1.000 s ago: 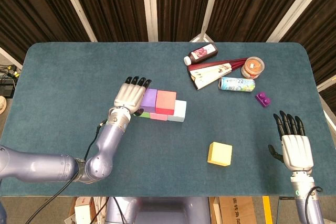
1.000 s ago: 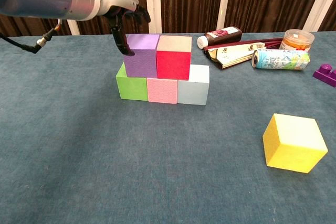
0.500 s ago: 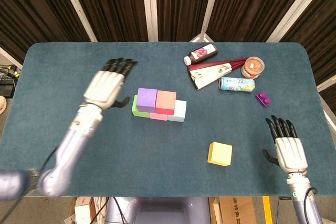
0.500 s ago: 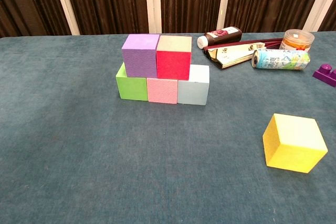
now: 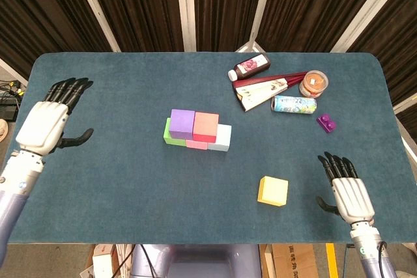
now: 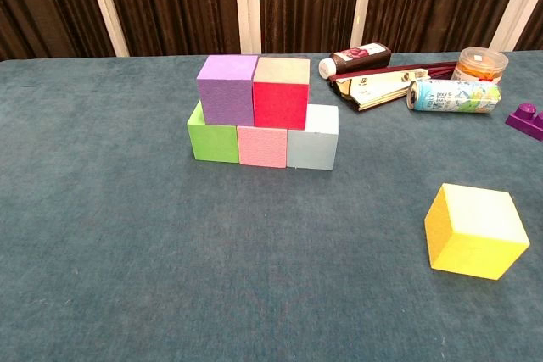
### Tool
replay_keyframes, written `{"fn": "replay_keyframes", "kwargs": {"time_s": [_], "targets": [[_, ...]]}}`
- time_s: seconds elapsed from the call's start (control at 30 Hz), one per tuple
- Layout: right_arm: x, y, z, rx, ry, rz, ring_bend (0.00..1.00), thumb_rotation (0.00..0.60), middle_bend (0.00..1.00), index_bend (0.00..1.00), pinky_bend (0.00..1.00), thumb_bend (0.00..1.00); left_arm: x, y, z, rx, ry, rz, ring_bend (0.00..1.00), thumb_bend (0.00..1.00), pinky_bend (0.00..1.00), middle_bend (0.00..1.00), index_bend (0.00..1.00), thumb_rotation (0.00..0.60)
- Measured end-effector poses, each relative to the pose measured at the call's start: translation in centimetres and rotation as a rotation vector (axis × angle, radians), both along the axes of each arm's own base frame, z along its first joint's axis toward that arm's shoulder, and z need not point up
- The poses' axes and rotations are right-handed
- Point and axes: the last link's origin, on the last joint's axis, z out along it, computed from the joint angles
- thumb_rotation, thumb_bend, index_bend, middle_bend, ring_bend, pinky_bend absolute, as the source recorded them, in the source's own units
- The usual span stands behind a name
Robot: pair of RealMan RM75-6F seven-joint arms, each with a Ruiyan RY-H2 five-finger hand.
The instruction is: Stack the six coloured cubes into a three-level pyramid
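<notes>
Now we have drawn our left hand (image 5: 43, 125) back, fingers spread and empty like our right hand (image 5: 351, 196), leaving two levels built and the yellow cube (image 6: 475, 231) alone nearby.

At the far right of the teal table (image 5: 98, 180) we see a cluster: a dark bottle (image 5: 250, 66) lying on its side, a folded fan (image 5: 265, 89) just beside it, an orange-lidded jar (image 5: 313, 84), a printed can (image 5: 294, 105) lying down, and a small purple brick (image 5: 326, 122) nearest the edge.
</notes>
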Motion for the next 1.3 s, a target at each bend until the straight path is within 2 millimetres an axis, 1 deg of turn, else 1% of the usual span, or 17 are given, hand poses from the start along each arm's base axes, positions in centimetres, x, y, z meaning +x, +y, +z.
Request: {"fn": "replay_keyframes", "kwargs": {"time_s": [0.13, 0.23, 0.33, 0.53, 0.7, 0.87, 0.93, 1.13, 1.3], "targets": [[1.1, 0.6, 0.8, 0.033, 0.012, -0.037, 0.0, 0.6, 0.0, 0.0, 0.0, 0.29, -3.1, -1.0, 0.0, -0.016, 0.024, 0.009, 0.0, 0.37, 0.0, 0.05, 0.07, 0.6], [1.9, 1.1, 1.2, 0.063, 0.006, -0.061, 0.0, 0.6, 0.0, 0.0, 0.0, 0.29, -5.0, -1.7, -0.2, -0.019, 0.051, 0.019, 0.0, 0.37, 0.0, 0.05, 0.07, 0.6], [2.7, 1.3, 1.0, 0.104, -0.023, -0.074, 0.0, 0.6, 0.0, 0.0, 0.0, 0.29, -5.9, -2.7, -0.6, -0.015, 0.067, 0.02, 0.0, 0.37, 0.0, 0.05, 0.07, 0.6], [4.1, 1.1, 0.1, 0.149, -0.044, -0.056, 0.0, 0.6, 0.0, 0.0, 0.0, 0.29, -7.1, -4.5, -1.5, 0.007, 0.112, 0.018, 0.0, 0.37, 0.0, 0.05, 0.07, 0.6], [5.3, 0.7, -1.5, 0.174, -0.033, -0.035, 0.0, 0.6, 0.0, 0.0, 0.0, 0.29, -8.3, -6.4, -2.3, 0.061, 0.112, 0.023, 0.0, 0.37, 0.0, 0.05, 0.07, 0.6], [6.2, 0.1, -3.2, 0.202, -0.039, -0.048, 0.0, 0.6, 0.0, 0.0, 0.0, 0.29, -10.1, -8.6, -3.5, 0.112, 0.093, 0.04, 0.0, 0.37, 0.0, 0.05, 0.07, 0.6], [6.5, -0.1, -3.7, 0.212, -0.036, -0.05, 0.0, 0.6, 0.0, 0.0, 0.0, 0.29, -10.7, -9.2, -4.2, 0.117, 0.087, 0.047, 0.0, 0.37, 0.0, 0.05, 0.07, 0.6], [7.5, -0.9, -4.9, 0.226, -0.024, -0.065, 0.0, 0.6, 0.01, 0.0, 0.0, 0.29, -11.7, -9.8, -5.8, 0.115, 0.063, 0.06, 0.0, 0.37, 0.0, 0.04, 0.07, 0.6], [8.4, -1.7, -5.9, 0.239, -0.003, -0.086, 0.0, 0.6, 0.01, 0.0, 0.0, 0.29, -12.0, -9.7, -6.7, 0.095, 0.049, 0.062, 0.0, 0.37, 0.0, 0.03, 0.07, 0.6]]}}
